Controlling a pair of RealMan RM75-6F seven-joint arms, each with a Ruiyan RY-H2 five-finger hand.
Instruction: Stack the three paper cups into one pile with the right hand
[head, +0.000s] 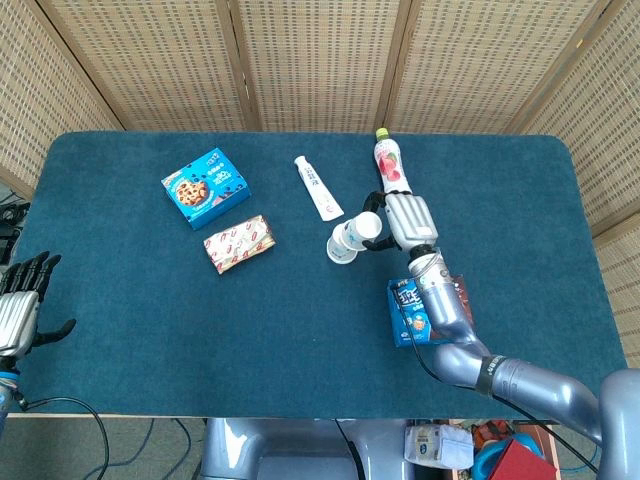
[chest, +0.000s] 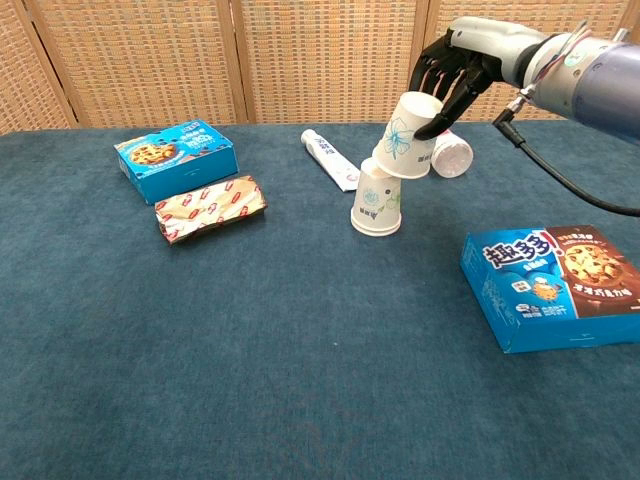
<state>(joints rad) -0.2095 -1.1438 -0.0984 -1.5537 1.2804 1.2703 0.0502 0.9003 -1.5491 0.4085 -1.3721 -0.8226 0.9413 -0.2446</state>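
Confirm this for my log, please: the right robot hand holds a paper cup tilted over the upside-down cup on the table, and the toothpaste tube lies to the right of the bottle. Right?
Not quite. The toothpaste tube lies to the left of the bottle, as the head view shows. The rest stands: the right robot hand holds a paper cup tilted over the upside-down cup.

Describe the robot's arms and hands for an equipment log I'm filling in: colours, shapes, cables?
The right arm is a smooth silver-grey tube with rounded joints and a thin black cable along it. The right hand has a silver back and black fingers. The left hand looks the same.
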